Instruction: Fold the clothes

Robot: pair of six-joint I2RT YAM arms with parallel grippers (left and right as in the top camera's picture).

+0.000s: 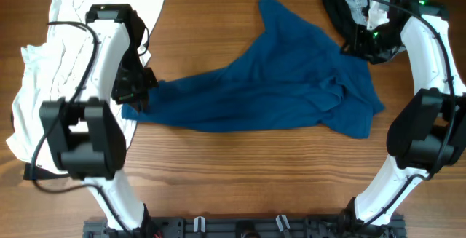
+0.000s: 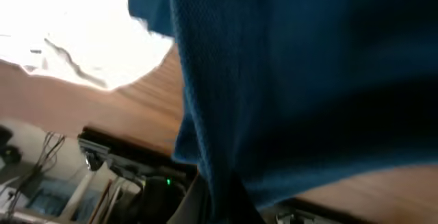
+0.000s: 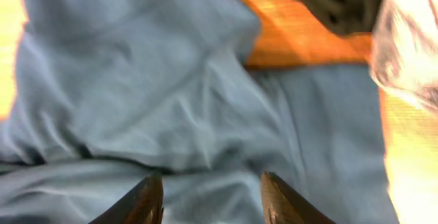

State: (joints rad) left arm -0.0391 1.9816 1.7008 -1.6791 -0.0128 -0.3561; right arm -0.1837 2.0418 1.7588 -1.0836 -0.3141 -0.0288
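Dark-blue T-shirt [image 1: 277, 85] lies crumpled on the tabletop [image 1: 218, 187], drawn out into a long band; long axis runs side to side between the two arms, narrow at its left end, wide and bunched at its right end; one flap points off toward the far edge. Left gripper [image 1: 142, 92] sits at the shirt's narrow left end, jaws pressed together and pinching the blue cloth; the left wrist view shows that fabric hanging close across the lens. Right gripper [image 3: 211, 179] hovers over the shirt's far right part, jaws spread, nothing between them; rumpled blue cloth lies directly beneath the gap. White shirt [image 1: 44, 70] is spread beyond the T-shirt's left end, under the left arm; the two edges meet, which overlaps which I cannot tell. Dark and grey heap [image 1: 349, 1] sits just past the T-shirt's far right corner. Judgement: the right arm is the nearer one to the bunched end; the coming grab goes straight down, and the pull should follow the long axis, away from the left pinch; risk of catching several layers in the folds.
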